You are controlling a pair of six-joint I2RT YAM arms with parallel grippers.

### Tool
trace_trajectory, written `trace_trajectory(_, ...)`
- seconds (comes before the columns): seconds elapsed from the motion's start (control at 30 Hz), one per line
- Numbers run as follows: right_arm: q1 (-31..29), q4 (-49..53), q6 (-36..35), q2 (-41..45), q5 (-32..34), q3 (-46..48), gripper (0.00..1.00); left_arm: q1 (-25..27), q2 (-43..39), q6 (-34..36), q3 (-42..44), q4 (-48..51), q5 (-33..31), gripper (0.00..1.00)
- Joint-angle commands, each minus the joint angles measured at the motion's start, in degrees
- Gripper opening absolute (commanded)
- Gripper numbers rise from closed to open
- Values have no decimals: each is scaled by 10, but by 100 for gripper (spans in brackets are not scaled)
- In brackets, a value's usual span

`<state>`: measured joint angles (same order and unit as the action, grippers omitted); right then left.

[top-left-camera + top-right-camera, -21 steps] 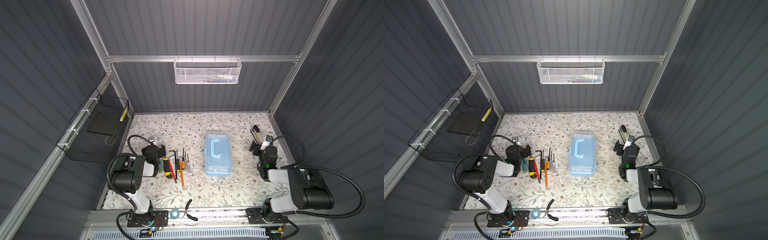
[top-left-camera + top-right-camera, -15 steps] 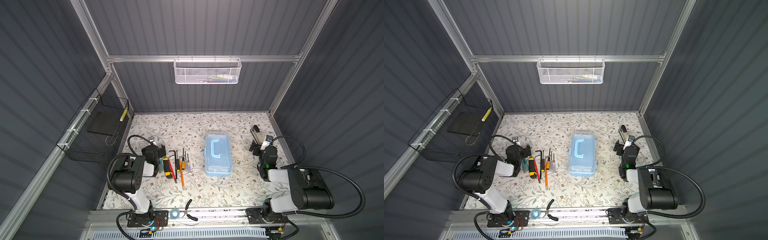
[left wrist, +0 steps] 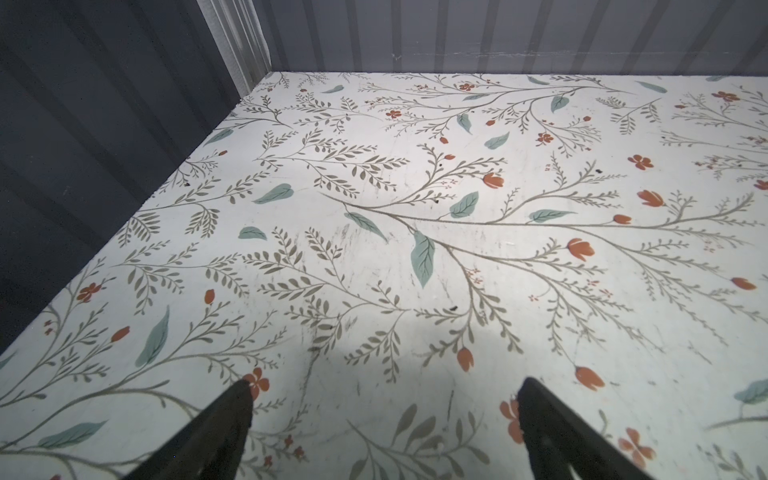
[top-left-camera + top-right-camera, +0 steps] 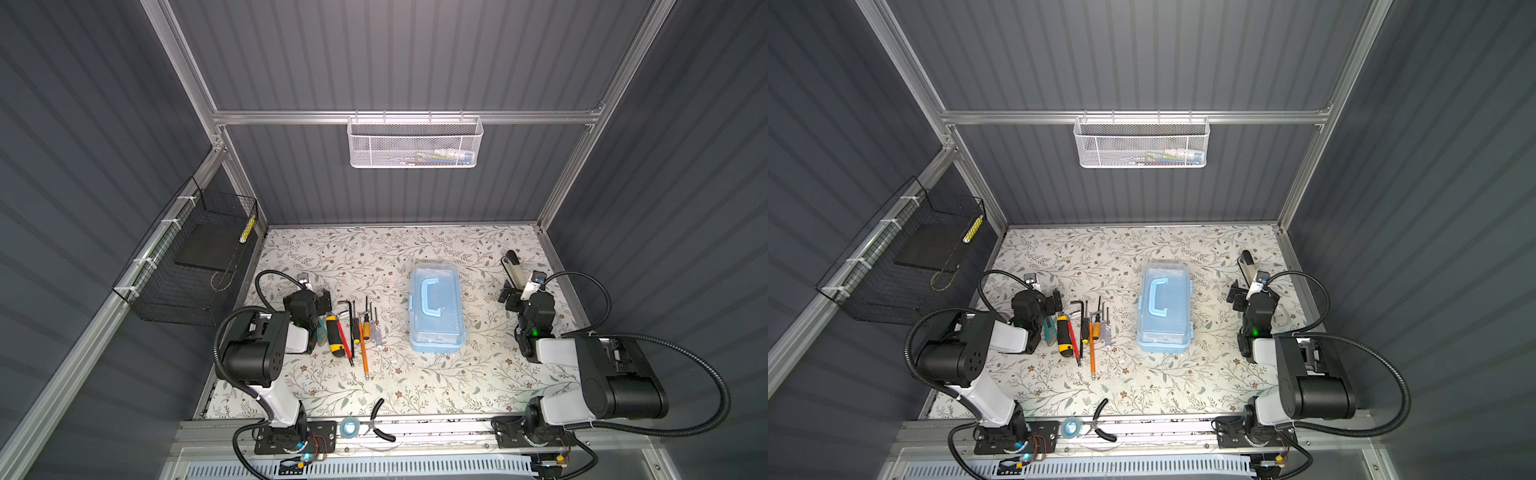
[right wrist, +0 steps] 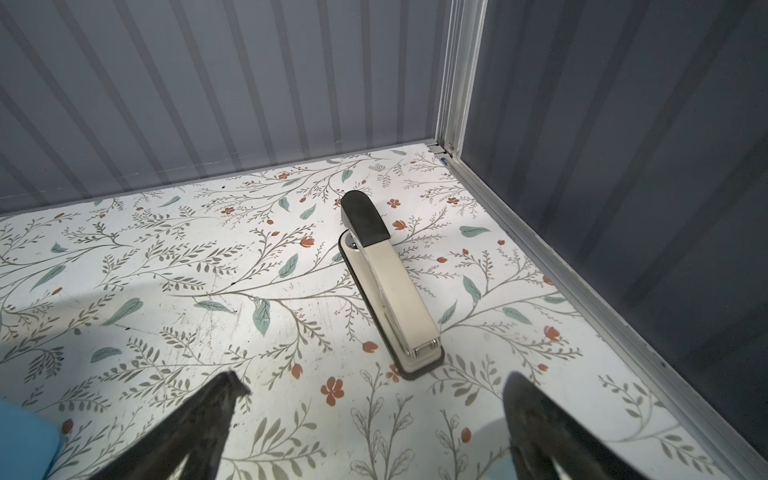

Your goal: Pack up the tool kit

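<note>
Pliers are seen on the front rail, screwdrivers are laid out left of the shut blue toolbox in the middle, and the left gripper and right gripper are both held wide apart, with a stapler lying just beyond the right.

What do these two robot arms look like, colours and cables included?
The left arm and right arm match: bulky black joint housings, white links, a small green light near each wrist. A black ribbed cable loops along each. The left tool and right tool each end in two dark, tapering fingers.
</note>
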<state>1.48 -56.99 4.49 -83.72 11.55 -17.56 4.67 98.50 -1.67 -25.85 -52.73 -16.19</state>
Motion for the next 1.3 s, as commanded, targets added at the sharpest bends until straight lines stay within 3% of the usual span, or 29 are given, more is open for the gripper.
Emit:
trace_trajectory(0.0,2,-12,3,1,0,1,99,-4,-1,9,-7,-4,7,100)
trace_trajectory(0.63,-3,-6,-7,18,-7,2,99,5,-14,16,-7,0,-16,100)
trace_trajectory(0.77,-49,86,-20,92,127,-21,99,22,-98,16,-58,183,-83,100)
trace_trajectory(0.87,-90,217,-11,124,239,-83,99,23,-128,6,-64,212,-64,100)
trace_trajectory(0.93,-104,338,11,131,257,-148,99,28,-147,-25,-84,265,-72,100)
trace_trajectory(1.03,-141,419,39,129,306,-210,99,28,-169,-106,-153,417,-90,100)
trace_trajectory(1.17,-206,548,53,132,325,-286,99,30,-203,-145,-212,535,25,100)
trace_trajectory(1.27,-232,685,129,152,238,-348,99,33,-237,-187,-225,566,132,100)
